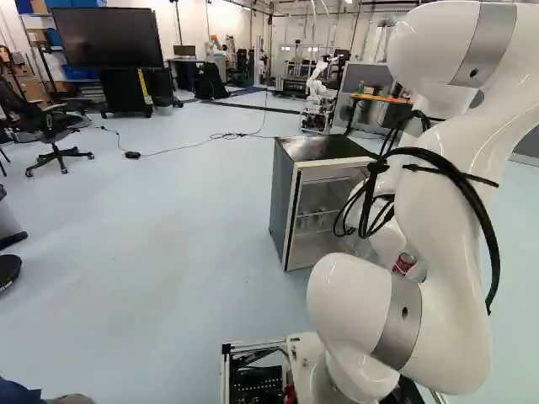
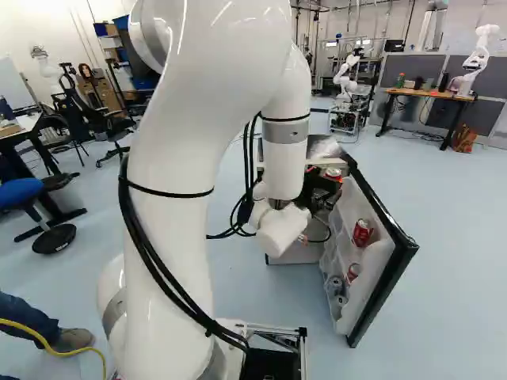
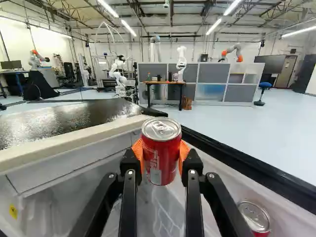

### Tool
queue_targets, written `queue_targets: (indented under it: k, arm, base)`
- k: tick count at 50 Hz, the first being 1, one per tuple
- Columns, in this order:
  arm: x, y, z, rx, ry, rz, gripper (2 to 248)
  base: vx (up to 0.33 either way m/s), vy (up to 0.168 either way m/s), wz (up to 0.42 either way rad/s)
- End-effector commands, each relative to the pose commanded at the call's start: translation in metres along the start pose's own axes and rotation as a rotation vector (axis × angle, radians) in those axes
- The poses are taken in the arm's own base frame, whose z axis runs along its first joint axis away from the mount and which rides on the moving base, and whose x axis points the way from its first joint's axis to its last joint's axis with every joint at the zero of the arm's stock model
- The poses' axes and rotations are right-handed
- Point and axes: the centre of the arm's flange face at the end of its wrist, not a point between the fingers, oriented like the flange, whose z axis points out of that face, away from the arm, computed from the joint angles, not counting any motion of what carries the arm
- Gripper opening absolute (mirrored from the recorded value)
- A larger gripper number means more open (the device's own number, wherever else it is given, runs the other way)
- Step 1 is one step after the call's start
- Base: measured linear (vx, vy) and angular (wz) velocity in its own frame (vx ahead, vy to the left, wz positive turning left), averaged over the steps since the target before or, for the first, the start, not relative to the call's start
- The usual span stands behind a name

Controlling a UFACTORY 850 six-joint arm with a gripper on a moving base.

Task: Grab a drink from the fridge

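The gripper (image 3: 161, 154) has its two fingers parted by about the width of a can, with the orange pads (image 3: 138, 152) closed against both sides of the red can (image 3: 161, 165). The can stands upright between them, at the top of the open fridge door (image 2: 383, 297), close to the front edge of the fridge (image 1: 324, 149). Whether its base is clear of the shelf I cannot tell.

The step in hand looks like drawing the can out of the door. Keep the squeeze firm but light, since a thin can may dent, and lift straight up before any sideways move, so the base does not catch on the shelf. Hold the wrist level while rising. The black door rim and the fridge front flank the way out, so back off slowly between them, and keep the fingers away from the lower can (image 3: 254, 218) beside them
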Motion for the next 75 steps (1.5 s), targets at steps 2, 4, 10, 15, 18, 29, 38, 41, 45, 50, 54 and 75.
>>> queue_targets:
  k: [2,4,10,15,18,29,38,41,45,50,54,75]
  arm:
    - [0.002,-0.003,-0.002,0.006,0.003,0.0,91]
    - [0.005,-0.005,-0.003,0.012,0.007,-0.001,91]
    - [0.011,-0.014,-0.006,0.034,0.019,-0.001,91]
    - [0.016,-0.021,-0.007,0.053,0.03,-0.002,91]
    - [0.019,-0.026,-0.007,0.064,0.038,-0.002,91]
    - [0.03,-0.043,-0.005,0.107,0.066,-0.002,91]
    - [0.038,-0.057,-0.001,0.142,0.087,-0.002,91]
    - [0.04,-0.062,0.0,0.153,0.091,-0.002,91]
    - [0.043,-0.068,0.003,0.168,0.095,-0.002,91]
    - [0.047,-0.076,0.006,0.186,0.097,-0.002,91]
    - [0.05,-0.083,0.01,0.201,0.098,-0.002,91]
    - [0.062,-0.115,0.037,0.262,0.094,-0.005,91]
  base:
    - [0.0,0.0,0.0]
    - [0.0,0.0,0.0]
    - [0.0,0.0,0.0]
    - [0.0,0.0,0.0]
    - [0.0,0.0,0.0]
    - [0.0,0.0,0.0]
    - [0.0,0.0,0.0]
    - [0.0,0.0,0.0]
    - [0.0,0.0,0.0]
    - [0.0,0.0,0.0]
    - [0.0,0.0,0.0]
    - [0.0,0.0,0.0]
